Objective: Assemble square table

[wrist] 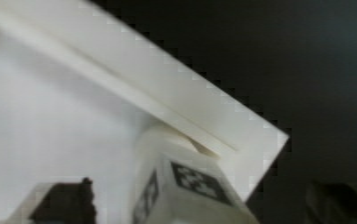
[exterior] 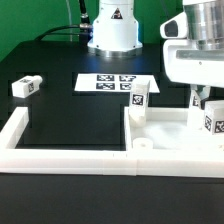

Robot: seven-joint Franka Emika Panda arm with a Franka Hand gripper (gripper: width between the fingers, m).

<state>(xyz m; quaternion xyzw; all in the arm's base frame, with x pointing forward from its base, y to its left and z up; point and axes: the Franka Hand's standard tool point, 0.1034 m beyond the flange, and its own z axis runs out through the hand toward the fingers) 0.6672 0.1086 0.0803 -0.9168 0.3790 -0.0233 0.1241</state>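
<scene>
One tabletop (exterior: 168, 135), three legs (exterior: 140, 99), within border wall (exterior: 70, 158)

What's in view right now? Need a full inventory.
tabletop: 1, white, flat inside the border wall's corner, exterior view's right
standing leg: 1, white, tagged, upright at the tabletop's far corner
other legs: 2, white, tagged, below the tool
loose leg: 1, white, tagged, on the table, exterior view's left
marker board: 1, white, mid-table
border wall: 1, white, near edge
table: 1, black
robot base: 1, white, far side
tool: 1, white, open
</scene>
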